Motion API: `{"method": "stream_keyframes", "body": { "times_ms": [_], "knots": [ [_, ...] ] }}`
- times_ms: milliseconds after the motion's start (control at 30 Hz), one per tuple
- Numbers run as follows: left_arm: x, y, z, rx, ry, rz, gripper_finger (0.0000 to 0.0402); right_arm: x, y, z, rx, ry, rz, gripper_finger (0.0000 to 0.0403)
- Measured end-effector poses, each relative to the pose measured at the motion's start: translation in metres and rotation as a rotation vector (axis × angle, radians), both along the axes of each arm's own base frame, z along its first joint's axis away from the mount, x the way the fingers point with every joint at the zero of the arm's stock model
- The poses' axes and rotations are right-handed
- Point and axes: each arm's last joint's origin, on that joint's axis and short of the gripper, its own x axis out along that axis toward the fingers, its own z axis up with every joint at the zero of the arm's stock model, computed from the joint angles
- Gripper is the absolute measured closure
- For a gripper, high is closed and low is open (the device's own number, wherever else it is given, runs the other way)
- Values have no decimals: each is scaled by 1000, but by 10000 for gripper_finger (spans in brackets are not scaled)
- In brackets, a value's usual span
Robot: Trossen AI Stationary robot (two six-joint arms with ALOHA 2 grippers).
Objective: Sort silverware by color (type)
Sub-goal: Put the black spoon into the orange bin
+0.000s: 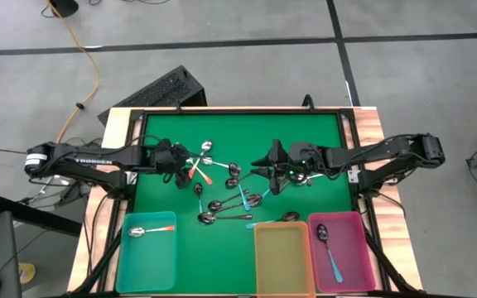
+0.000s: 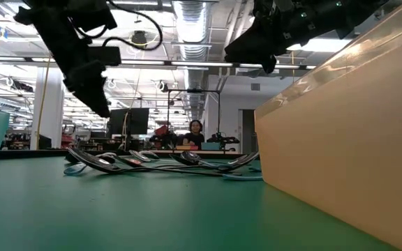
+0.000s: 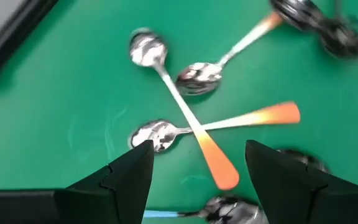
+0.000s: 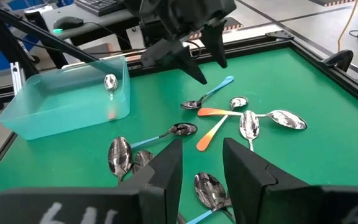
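Glossy orange-handled spoons [image 3: 229,124] with mirror-bright oval bowls lie crossed on the smooth green tabletop [image 1: 164,132] just beneath the left gripper [image 3: 197,165], its angular black jaws spread and empty. Right gripper [image 4: 201,165] hovers half-parted above other scattered spoons, holding nothing.

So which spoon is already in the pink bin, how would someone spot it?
Start at the three bins along the near edge of the green mat; the pink bin is the right-hand one. The light-blue-handled spoon lies in it alone, bowl toward the mat's middle. The teal bin's spoon has an orange handle.
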Motion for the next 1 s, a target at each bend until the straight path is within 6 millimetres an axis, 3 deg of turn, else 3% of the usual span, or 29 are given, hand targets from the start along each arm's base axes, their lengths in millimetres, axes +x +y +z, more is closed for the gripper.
{"method": "stream_keyframes", "body": {
  "times_ms": [167,600,1000],
  "knots": [
    [4,-1,-14,-114,13,192,164,0,0,-1,0,7,0,275],
    [14,-4,-48,-135,91,485,164,-1,0,-2,1,22,0,275],
    [14,-11,-59,-160,108,618,164,-1,0,-2,1,22,0,275]
  ]
}}
